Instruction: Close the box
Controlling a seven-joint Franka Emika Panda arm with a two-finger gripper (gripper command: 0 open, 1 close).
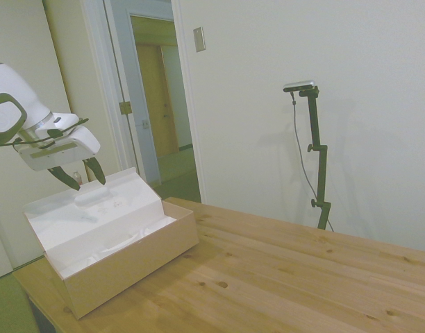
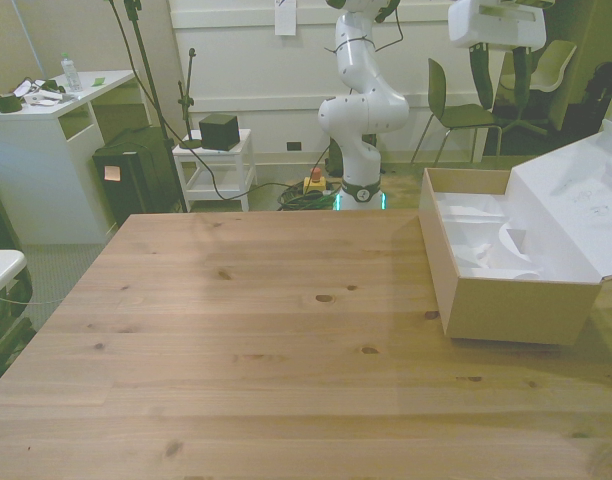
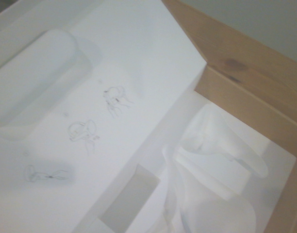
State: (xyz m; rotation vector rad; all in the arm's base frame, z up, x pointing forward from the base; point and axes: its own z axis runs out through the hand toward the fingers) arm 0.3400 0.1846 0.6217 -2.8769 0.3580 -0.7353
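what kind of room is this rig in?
Likely an office-style lab or workroom: a white desk with clutter, a green chair by the wall, and a doorway onto a hallway. The open box sits on a wooden table.

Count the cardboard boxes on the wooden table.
1: the box sits open at the front view's right on the table, below the gripper. None seems hidden.

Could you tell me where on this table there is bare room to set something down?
The wooden table is bare from the tan cardboard box across to the front view's left edge, and along the near edge. The only crowded spot is the front view's right, where the open box sits under the gripper.
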